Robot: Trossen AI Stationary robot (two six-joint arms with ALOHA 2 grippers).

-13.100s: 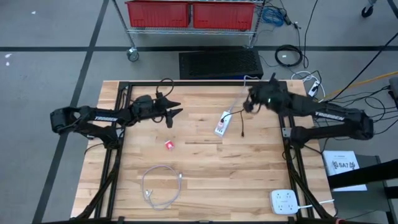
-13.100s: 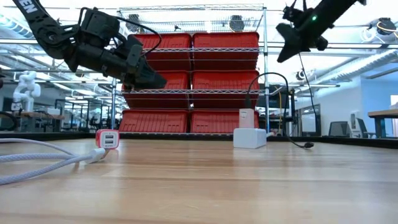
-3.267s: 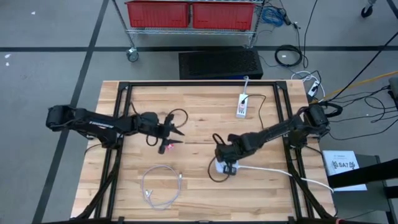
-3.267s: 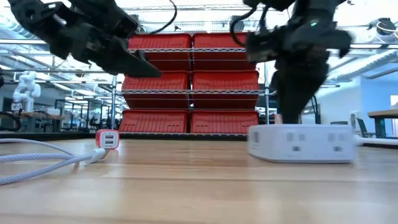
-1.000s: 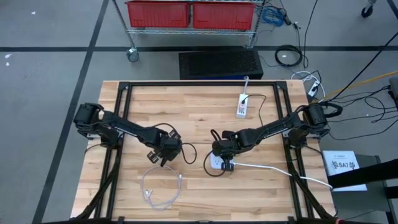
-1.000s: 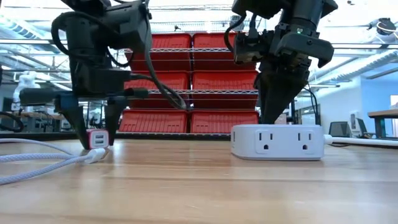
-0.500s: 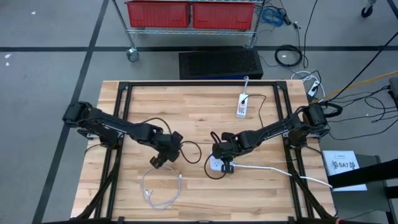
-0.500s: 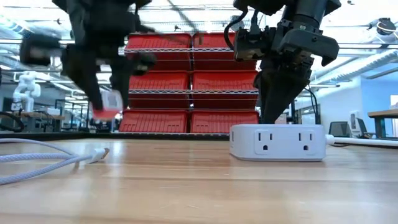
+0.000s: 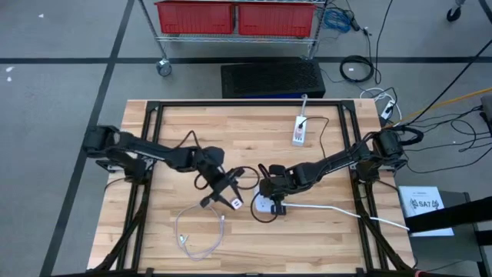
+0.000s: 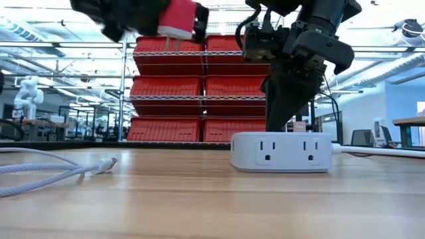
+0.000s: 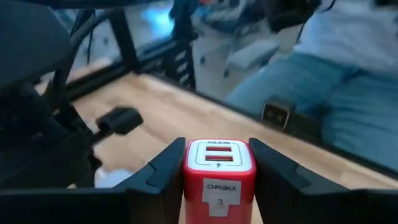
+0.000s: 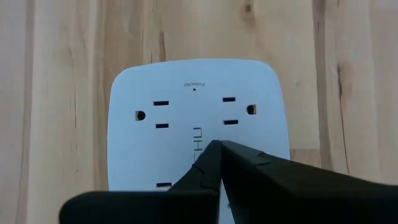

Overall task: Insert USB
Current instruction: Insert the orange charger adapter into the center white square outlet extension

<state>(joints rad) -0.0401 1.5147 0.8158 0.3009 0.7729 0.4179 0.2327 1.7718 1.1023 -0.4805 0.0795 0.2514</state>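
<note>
Spanning the frame, wooden table (image 9: 246, 131), red bins (image 10: 232, 86) behind.

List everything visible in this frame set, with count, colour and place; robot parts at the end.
USB wall charger: one, red with white face, held in the air between the left gripper's fingers, left of the power strip.
Power strip: one, white, lying flat at table centre under the right gripper.
USB cable: one, white, coiled on the table's near-left part.
Small power strip: one, white, at the table's far side, with a dark cord.
Table: one, light wood with black frame.
Storage bins: red, on a wire rack behind the table.
Person: one, seated beyond the table, seen in the left wrist view.
Left gripper: shut on the charger.
Right gripper: shut, tips over the power strip.
</note>
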